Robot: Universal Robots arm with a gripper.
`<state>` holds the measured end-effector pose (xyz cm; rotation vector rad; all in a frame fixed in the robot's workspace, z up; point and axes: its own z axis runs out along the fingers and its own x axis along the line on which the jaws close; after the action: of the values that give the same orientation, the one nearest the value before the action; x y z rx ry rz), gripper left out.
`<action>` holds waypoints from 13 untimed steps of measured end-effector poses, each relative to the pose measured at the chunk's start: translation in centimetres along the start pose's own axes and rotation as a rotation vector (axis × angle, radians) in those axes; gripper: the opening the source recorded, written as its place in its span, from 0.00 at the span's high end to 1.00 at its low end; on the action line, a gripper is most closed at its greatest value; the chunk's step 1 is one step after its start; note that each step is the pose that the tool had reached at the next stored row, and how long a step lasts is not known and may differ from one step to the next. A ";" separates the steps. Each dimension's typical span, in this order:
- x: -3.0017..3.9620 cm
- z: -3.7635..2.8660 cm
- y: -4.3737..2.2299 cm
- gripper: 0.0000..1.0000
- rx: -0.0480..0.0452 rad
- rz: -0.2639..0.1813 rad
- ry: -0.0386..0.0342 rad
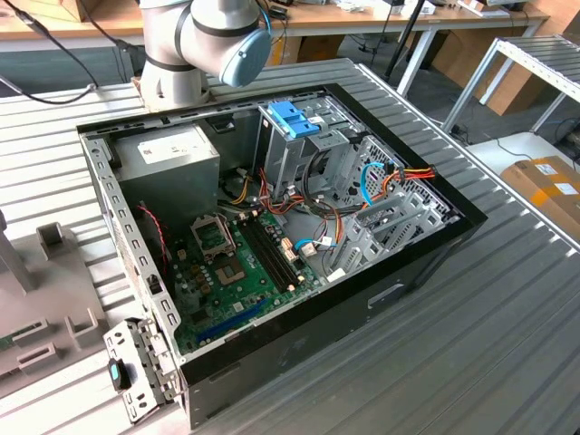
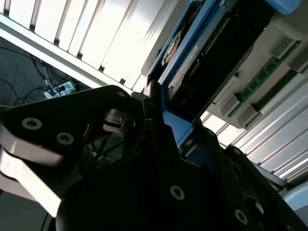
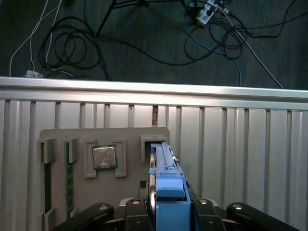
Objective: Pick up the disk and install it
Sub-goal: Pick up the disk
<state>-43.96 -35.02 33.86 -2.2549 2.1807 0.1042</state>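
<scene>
Gripper [image 3: 169, 212] pinching disk [image 3: 168, 190] | first wrist view: processor chip [image 3: 104, 157] | exterior view: open case [image 1: 408, 272]

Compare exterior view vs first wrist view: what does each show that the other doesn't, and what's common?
Exterior view: the arm and the open PC case with its motherboard and blue latch.
First wrist view: the gripper shut on the disk, a CPU in the tray, and cables on the floor.
Both: the ribbed table and the tray.
</scene>
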 end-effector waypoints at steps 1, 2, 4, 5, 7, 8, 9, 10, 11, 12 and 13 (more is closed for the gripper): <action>-0.01 -0.27 0.01 0.63 -0.0001 0.000 -0.0001; -0.02 -0.36 0.02 0.63 0.0000 0.000 -0.0001; -0.04 -0.68 0.03 0.63 0.0000 0.000 -0.0002; -0.04 -0.76 0.03 0.63 0.0000 0.000 -0.0002; -0.14 -0.90 0.03 0.63 0.0001 0.000 -0.0003; -0.18 -0.95 0.04 0.63 0.0000 0.000 -0.0002; -0.20 -1.03 0.04 0.63 -0.0001 0.000 -0.0002; -0.22 -1.20 0.05 0.63 -0.0001 0.000 -0.0002; -0.23 -1.34 0.05 0.63 -0.0001 0.000 -0.0003; -0.24 -1.57 0.07 0.63 0.0000 0.000 -0.0006; -0.26 -1.98 0.09 0.63 0.0000 0.000 -0.0021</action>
<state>-43.97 -34.85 35.85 -2.2537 2.1797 0.1065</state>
